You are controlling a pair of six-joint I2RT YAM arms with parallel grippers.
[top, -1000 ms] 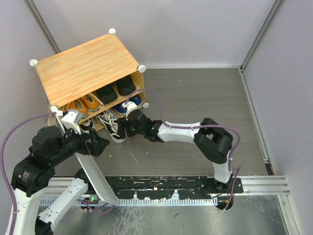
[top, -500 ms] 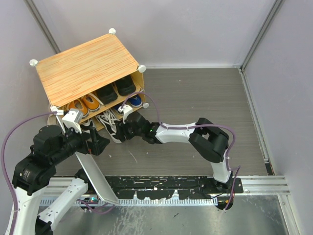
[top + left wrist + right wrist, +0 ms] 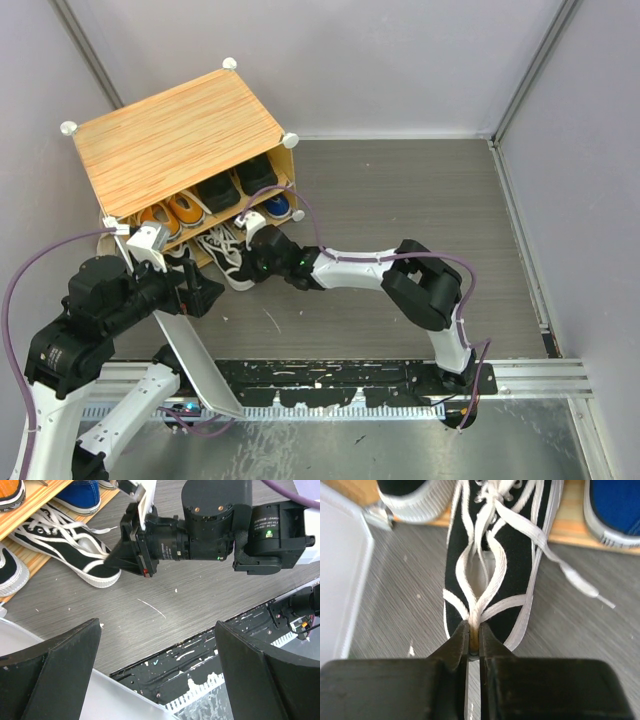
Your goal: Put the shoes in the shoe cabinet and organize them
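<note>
The right end effector point(image 3: 474, 644), jaws pinched together on the heel of the black-and-white lace-up shoe point(image 3: 522, 580), points along the shoe's long axis, which runs straight ahead into the shoe cabinet point(image 3: 170, 140), front half on its lower board, near half out on the bench point(image 3: 395, 605).

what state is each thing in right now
shoe cabinet: door open
black-and-white lace-up shoe: heel sticking out of the lower shelf onto the table, heel pinched
right gripper: shut on the shoe's heel
left gripper: open, empty
orange shoes: on the upper shelf
black shoes: on the upper shelf
blue shoe: on the lower shelf
</note>
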